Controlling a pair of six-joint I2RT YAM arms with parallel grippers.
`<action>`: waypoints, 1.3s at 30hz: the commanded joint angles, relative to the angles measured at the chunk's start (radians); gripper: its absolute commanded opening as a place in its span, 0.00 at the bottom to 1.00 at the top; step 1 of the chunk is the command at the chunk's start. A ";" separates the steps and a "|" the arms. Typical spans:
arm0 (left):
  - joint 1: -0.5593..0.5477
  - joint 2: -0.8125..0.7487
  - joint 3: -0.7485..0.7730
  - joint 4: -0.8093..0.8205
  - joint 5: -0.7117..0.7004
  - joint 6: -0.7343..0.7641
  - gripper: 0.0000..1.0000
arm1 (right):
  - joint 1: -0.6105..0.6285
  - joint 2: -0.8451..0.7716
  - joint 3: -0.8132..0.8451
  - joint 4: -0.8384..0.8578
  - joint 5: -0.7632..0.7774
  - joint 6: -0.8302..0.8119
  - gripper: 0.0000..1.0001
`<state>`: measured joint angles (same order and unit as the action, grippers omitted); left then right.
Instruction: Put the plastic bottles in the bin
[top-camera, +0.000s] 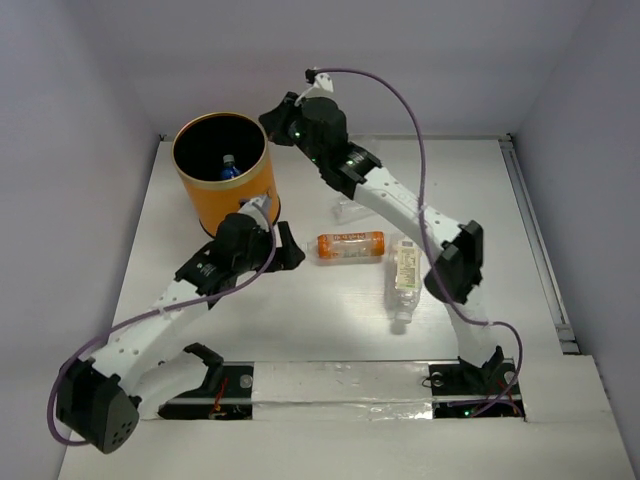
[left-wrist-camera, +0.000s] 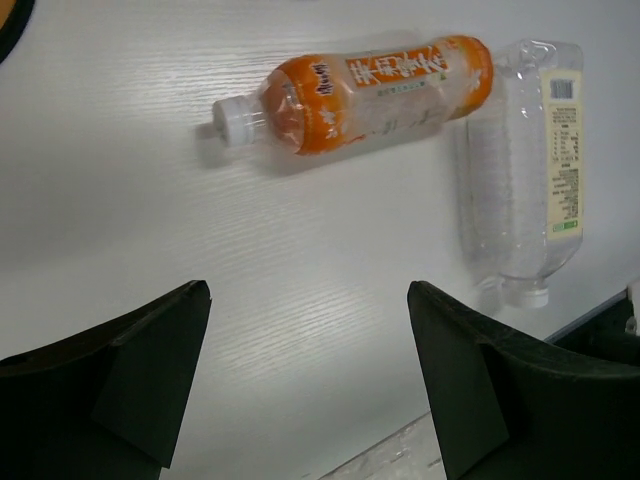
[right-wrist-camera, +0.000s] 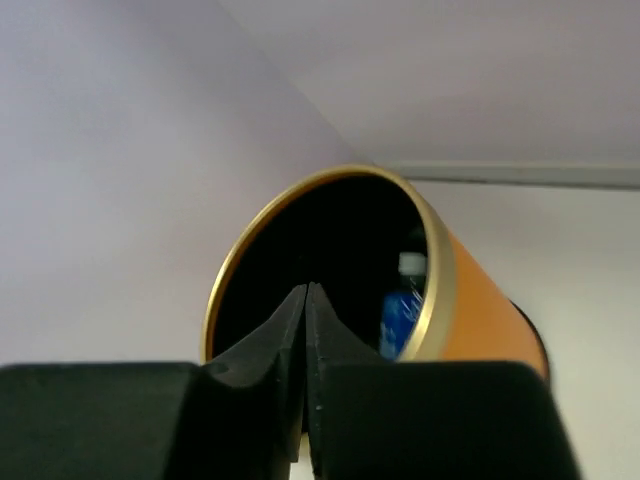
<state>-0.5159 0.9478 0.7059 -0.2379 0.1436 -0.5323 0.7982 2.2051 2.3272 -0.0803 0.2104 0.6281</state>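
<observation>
Right wrist: blue-labelled bottle (right-wrist-camera: 400, 318) inside bin (right-wrist-camera: 485, 320)

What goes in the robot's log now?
left gripper: open | right gripper: shut, beside bin | orange bottle: on table | blue-labelled bottle: in bin

Orange bin (top-camera: 215, 205) sits back left on the worktop (top-camera: 300, 320), with the blue-labelled bottle (top-camera: 229, 168) inside. The orange bottle (top-camera: 350, 245) lies at centre, the cream-labelled bottle (top-camera: 404, 278) just right of it. The left gripper (top-camera: 290, 245) is near the orange bottle's left end.
</observation>
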 joint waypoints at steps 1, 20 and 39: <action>-0.068 0.069 0.113 0.025 -0.019 0.176 0.78 | -0.017 -0.310 -0.180 0.059 0.004 -0.108 0.04; -0.228 0.731 0.631 0.077 0.014 0.612 0.83 | -0.126 -1.708 -1.732 -0.355 0.083 0.436 0.48; -0.291 1.040 0.797 0.026 0.042 0.732 0.85 | -0.139 -1.579 -1.614 -0.543 0.136 0.289 0.95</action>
<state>-0.8093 1.9854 1.4658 -0.2138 0.1818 0.1757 0.6678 0.5930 0.6411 -0.6651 0.3275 0.9936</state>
